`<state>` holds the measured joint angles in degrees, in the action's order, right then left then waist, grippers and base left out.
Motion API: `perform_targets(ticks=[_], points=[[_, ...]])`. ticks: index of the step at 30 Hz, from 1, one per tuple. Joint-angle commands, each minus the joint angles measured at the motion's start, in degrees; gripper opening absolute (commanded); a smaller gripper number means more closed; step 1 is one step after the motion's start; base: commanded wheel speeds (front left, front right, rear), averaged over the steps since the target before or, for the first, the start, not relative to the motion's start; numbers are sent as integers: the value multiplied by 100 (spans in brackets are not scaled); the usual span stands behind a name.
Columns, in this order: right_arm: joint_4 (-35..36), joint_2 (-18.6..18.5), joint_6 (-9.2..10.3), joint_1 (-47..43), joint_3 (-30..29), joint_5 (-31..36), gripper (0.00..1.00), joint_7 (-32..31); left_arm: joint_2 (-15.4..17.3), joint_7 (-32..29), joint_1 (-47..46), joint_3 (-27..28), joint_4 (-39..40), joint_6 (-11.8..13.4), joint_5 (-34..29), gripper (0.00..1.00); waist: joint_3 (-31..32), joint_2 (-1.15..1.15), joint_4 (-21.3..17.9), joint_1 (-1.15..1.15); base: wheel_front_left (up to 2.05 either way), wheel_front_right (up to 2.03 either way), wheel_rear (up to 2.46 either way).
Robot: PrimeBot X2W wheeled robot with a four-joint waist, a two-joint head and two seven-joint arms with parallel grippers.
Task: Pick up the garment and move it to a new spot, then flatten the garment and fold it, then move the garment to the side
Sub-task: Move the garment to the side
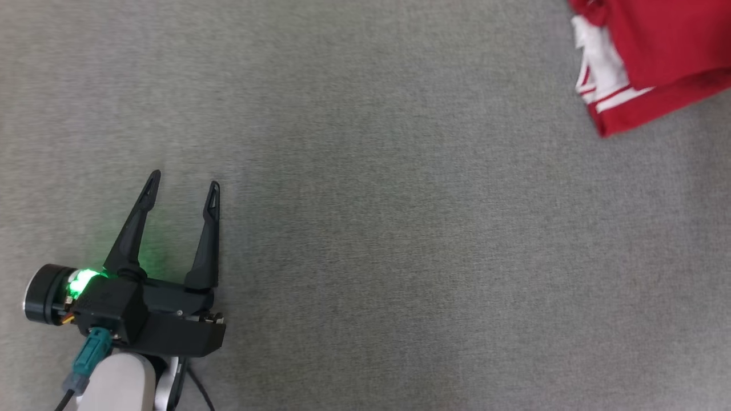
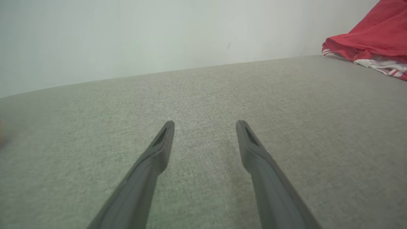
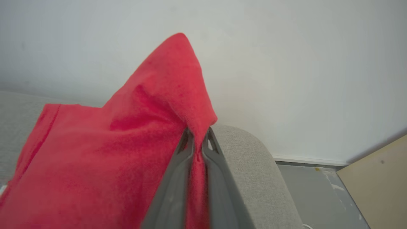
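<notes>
Garment (image 1: 657,51): red, bunched at the far right of the grey cushion (image 1: 365,228) | right gripper (image 3: 197,140): pinched tight on a fold of it | left gripper (image 1: 184,180): fingers spread, empty, well apart from the cloth | step: likely a carry (which move, unclear) | next: lay down flat, release.

No text, number, brand or sign is showing readably anywhere. The red garment (image 1: 674,51) is displaying only plain white bands, and the left gripper (image 1: 184,180) is bearing no legible marking.
</notes>
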<state>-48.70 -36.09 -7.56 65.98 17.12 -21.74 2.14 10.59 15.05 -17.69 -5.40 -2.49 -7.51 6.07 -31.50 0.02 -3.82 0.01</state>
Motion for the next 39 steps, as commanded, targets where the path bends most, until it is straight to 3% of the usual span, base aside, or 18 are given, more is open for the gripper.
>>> perform_targets(ticks=[1,12,22,23,24,25,30,39], points=[[-19,-136,17,181,17,40,0,-28,69,17,-65,-5,32,8,-42,100,-259,-2,-242,-1,0,0,0],[-251,-645,17,746,187,132,0,-259,163,12,55,41,69,8,-47,100,-403,-2,-256,-1,0,0,0],[-710,-775,17,1017,220,249,0,-188,197,-1,-48,20,55,8,-25,100,-579,-2,-181,-1,0,0,0],[-741,-779,17,1049,227,287,22,-141,205,-1,-64,22,50,10,-15,100,-593,-2,-167,-1,0,0,0],[-772,-802,17,1101,221,353,67,-74,212,-1,-82,23,47,11,-10,100,-604,-2,-154,-1,0,0,0],[-820,-806,17,1126,224,420,100,-31,208,-1,-85,25,47,11,-18,100,-610,-2,-144,-1,0,0,0],[-994,-658,17,1330,144,732,100,253,140,-1,-67,61,46,23,-61,100,-592,-2,-98,-1,0,0,0],[-986,-205,17,1114,30,672,100,966,-41,2,94,193,10,32,0,100,-145,-2,-37,-1,0,0,0]])
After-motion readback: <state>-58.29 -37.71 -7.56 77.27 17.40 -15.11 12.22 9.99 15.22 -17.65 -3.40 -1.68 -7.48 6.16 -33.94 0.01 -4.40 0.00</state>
